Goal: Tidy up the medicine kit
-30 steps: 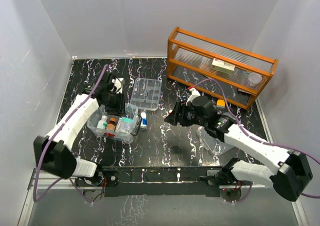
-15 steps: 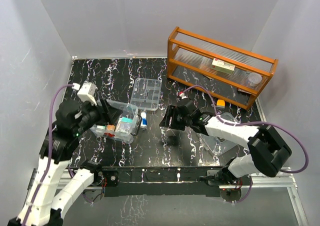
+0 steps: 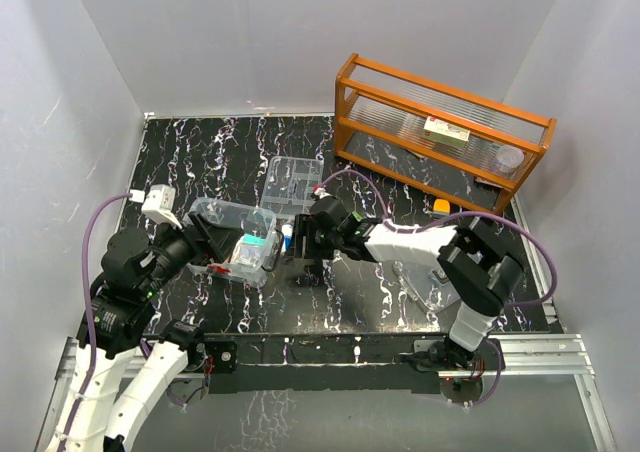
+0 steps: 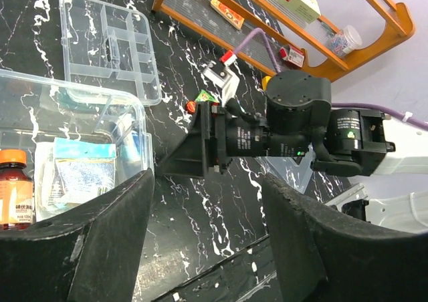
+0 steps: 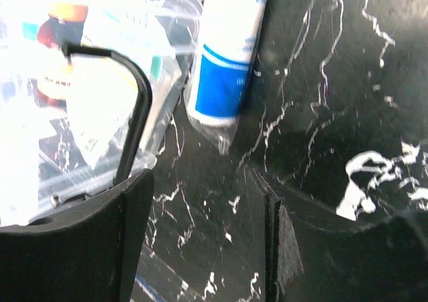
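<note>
The medicine kit's clear box (image 3: 228,234) stands left of centre and holds a brown bottle (image 4: 13,190) and a teal-edged packet (image 4: 79,174). Its clear divided tray (image 3: 293,185) lies just behind, and the clear lid (image 3: 432,282) lies to the right. A white and blue tube (image 5: 226,55) lies on the table beside the box's right wall. My left gripper (image 3: 205,240) hangs open above the box's near-left side, with nothing between the fingers. Low over the table, my right gripper (image 3: 303,242) is open just short of the tube (image 3: 287,239), empty.
The orange wooden rack (image 3: 440,137) stands at the back right with small boxes and a jar on its shelves. A small orange item (image 3: 440,207) and small red and green bits (image 4: 200,100) lie in front of it. Grey walls close in the table.
The left arm has risen higher above the box and its jaws have opened wider. The right arm has reached left across the table to the tube.
</note>
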